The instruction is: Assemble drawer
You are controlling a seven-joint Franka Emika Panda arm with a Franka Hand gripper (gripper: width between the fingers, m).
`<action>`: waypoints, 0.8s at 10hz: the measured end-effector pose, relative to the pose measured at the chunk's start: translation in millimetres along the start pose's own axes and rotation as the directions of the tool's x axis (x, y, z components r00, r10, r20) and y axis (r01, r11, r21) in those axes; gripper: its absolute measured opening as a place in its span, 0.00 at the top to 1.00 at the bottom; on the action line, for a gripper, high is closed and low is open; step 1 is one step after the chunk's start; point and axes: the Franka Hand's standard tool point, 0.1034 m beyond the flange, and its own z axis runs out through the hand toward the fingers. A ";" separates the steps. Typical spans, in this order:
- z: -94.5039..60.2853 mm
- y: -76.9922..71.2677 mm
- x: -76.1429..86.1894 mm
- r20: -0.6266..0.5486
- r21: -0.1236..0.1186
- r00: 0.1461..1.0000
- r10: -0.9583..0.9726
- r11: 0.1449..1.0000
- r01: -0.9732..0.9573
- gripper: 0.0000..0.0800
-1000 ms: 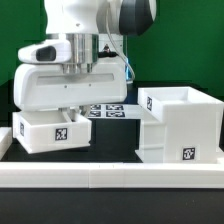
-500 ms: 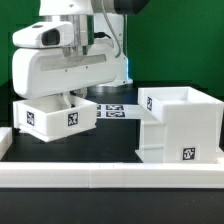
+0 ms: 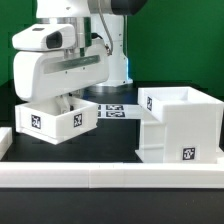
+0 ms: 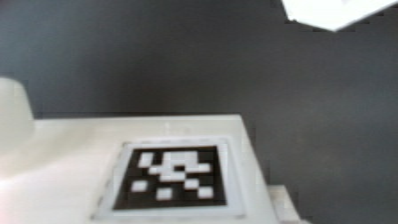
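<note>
Clamping one tilted tray (image 3: 57, 118), the jaws hang near one boxy housing (image 3: 180, 125), one marker board (image 3: 112, 108) behind.

The arm (image 3: 75, 40) is running off the exterior view's top edge; its bulky white casing and the tray (image 3: 57, 118) walls are hiding the fingers of the gripper (image 3: 64, 98), so whether they are clamping is not showing; the marker board (image 3: 112, 108) is lying partly covered behind arm and tray; the rail (image 3: 100, 176) is getting cut at both side edges; a white scrap (image 3: 3, 140) is peeking in at the exterior view's left edge, too clipped to name; in the wrist view the tag (image 4: 173, 178) is showing blurred, its pattern unreadable; a white corner (image 4: 342, 12) and a pale rounded shape (image 4: 11, 110) are sitting clipped at the borders, unidentifiable.
</note>
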 end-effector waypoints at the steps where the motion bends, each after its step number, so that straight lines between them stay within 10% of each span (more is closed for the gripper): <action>1: 3.3 -2.8 3.2 0.011 0.003 0.996 -0.089 0.996 0.089 0.95; 8: 11.1 -8.8 3.8 0.025 0.014 0.958 -0.284 0.959 0.284 0.95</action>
